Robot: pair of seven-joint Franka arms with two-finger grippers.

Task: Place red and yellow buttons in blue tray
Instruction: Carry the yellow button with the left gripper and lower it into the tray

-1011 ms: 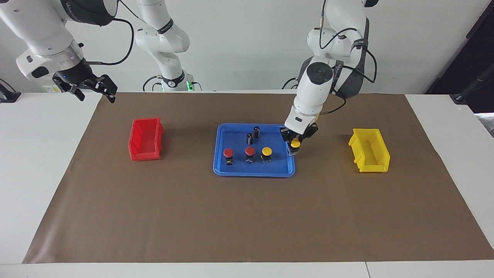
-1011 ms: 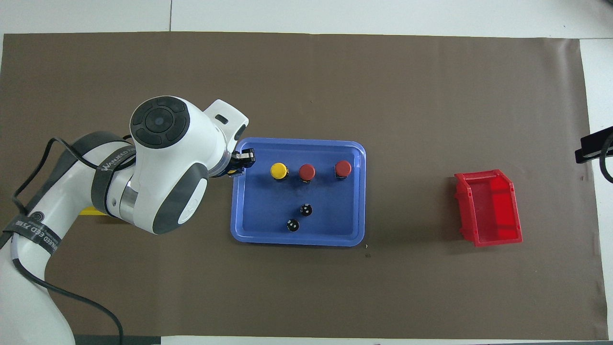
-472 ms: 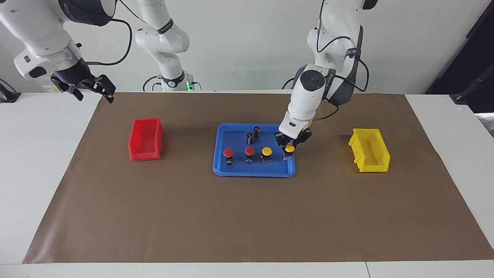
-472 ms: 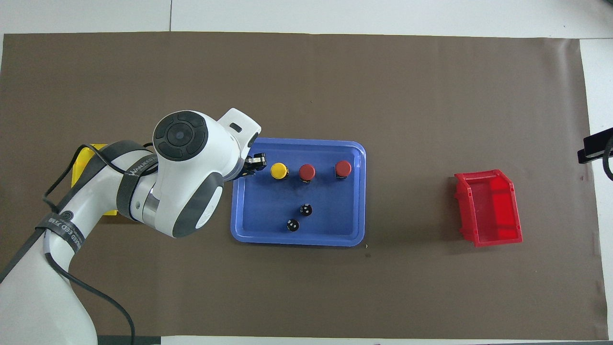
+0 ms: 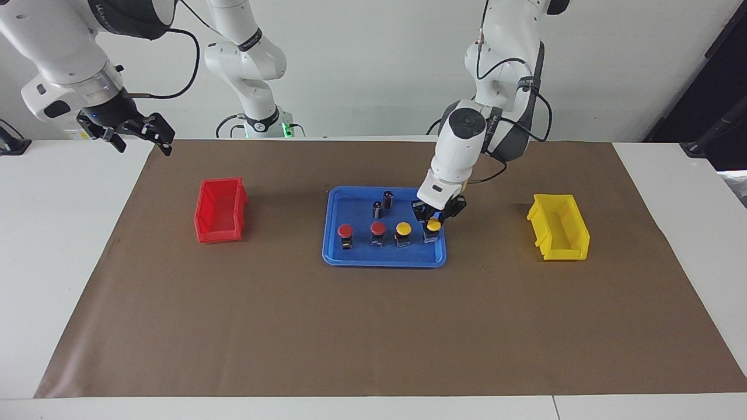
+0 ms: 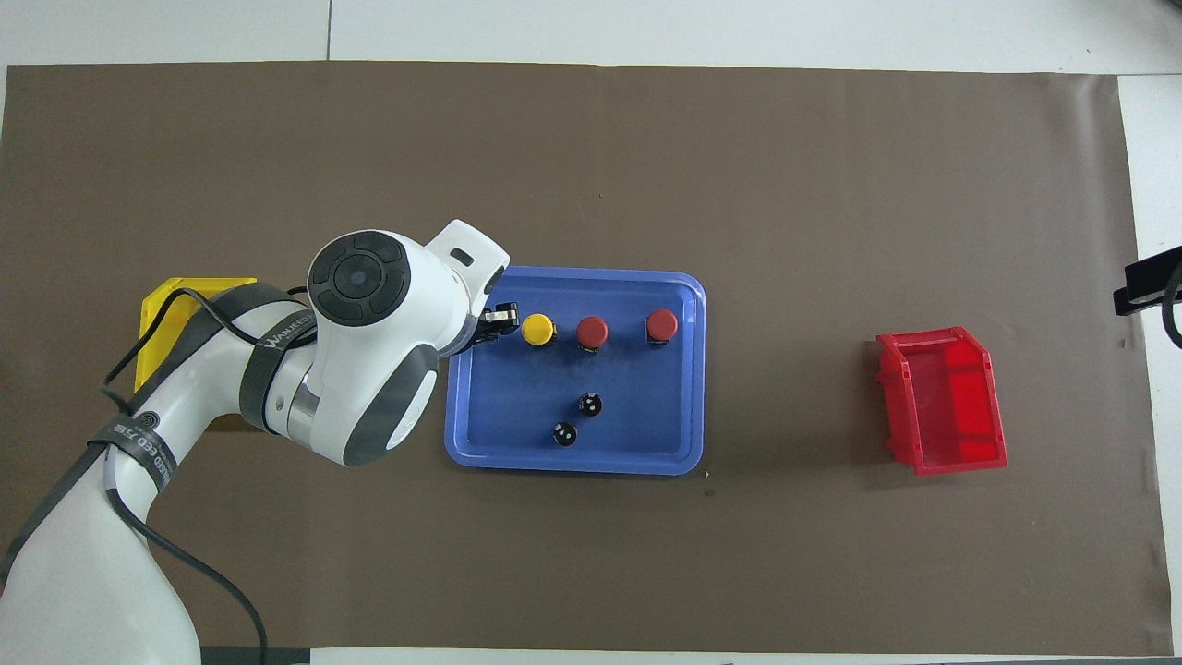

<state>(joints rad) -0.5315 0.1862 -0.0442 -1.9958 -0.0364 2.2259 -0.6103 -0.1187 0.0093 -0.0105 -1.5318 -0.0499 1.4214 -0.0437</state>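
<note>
The blue tray (image 5: 356,258) (image 6: 499,434) lies mid-table. In it stand two red buttons (image 5: 345,231) (image 5: 378,228) and a yellow button (image 5: 403,228) in a row; in the overhead view they are the reds (image 6: 661,324) (image 6: 592,331) and the yellow (image 6: 537,329). My left gripper (image 5: 433,224) is shut on a second yellow button (image 5: 433,224), low over the tray's end toward the left arm, beside the row. The overhead view hides that button under the left arm (image 6: 369,342). My right gripper (image 5: 140,133) waits raised over the table's edge at the right arm's end.
Two dark capless cylinders (image 5: 388,198) (image 5: 377,209) stand in the tray, nearer the robots than the row. A small red bin (image 5: 220,210) sits toward the right arm's end, a small yellow bin (image 5: 558,227) toward the left arm's end. A brown mat (image 5: 373,326) covers the table.
My left gripper has carried the yellow button from over the tray's rim to inside the tray, and lower. The right gripper has barely shifted.
</note>
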